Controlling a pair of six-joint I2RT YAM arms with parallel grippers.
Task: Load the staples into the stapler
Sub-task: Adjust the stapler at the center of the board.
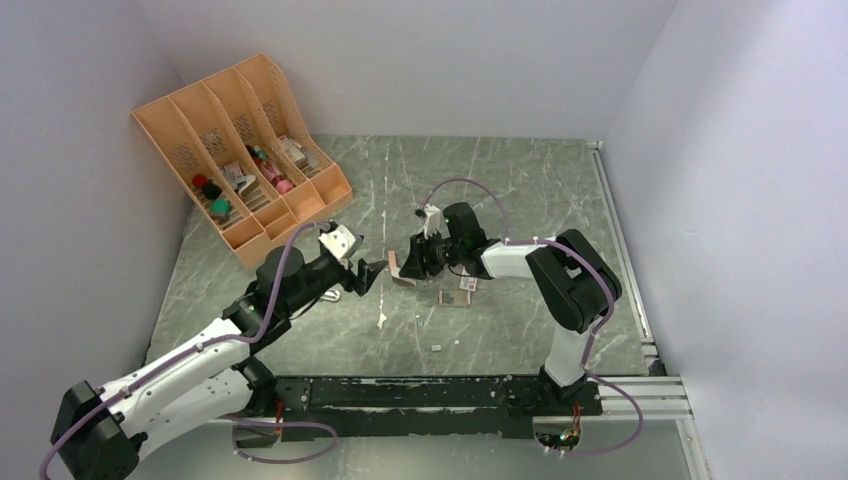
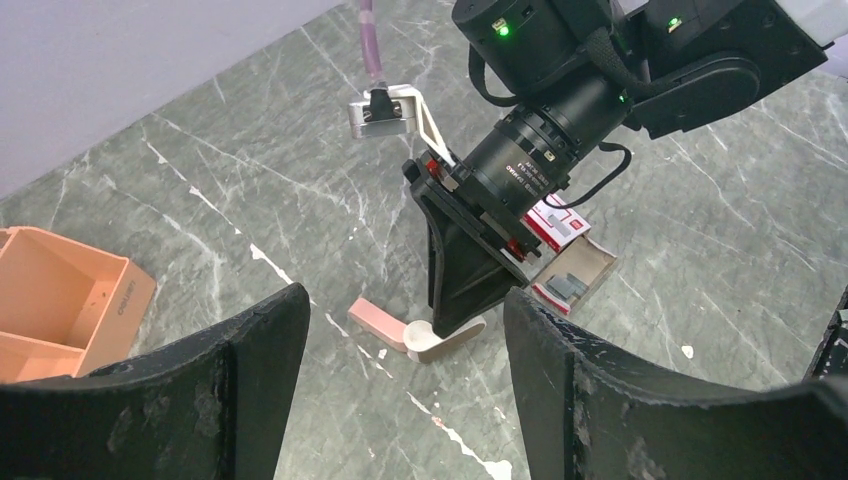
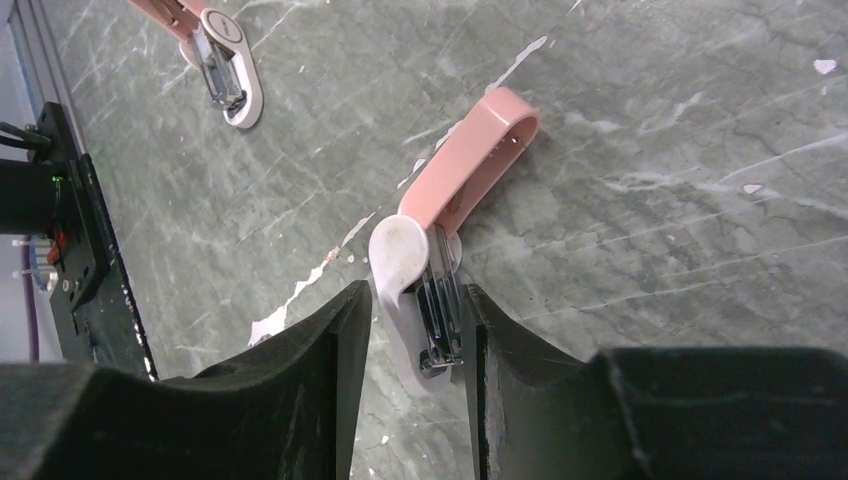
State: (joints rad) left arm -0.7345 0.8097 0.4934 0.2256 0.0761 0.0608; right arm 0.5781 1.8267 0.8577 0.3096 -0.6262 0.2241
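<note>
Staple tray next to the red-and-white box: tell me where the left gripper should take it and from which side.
Pinch the staple tray across its two long walls, coming straight down: it lies flat and open-topped on the table, so only those thin upright walls offer a hold. Probably favour the end farther from the right gripper, which is closing on the stapler close by.

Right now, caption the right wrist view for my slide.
Right claw closes in on an opened pink stapler on the marble table; a second stapler lies beyond.
</note>
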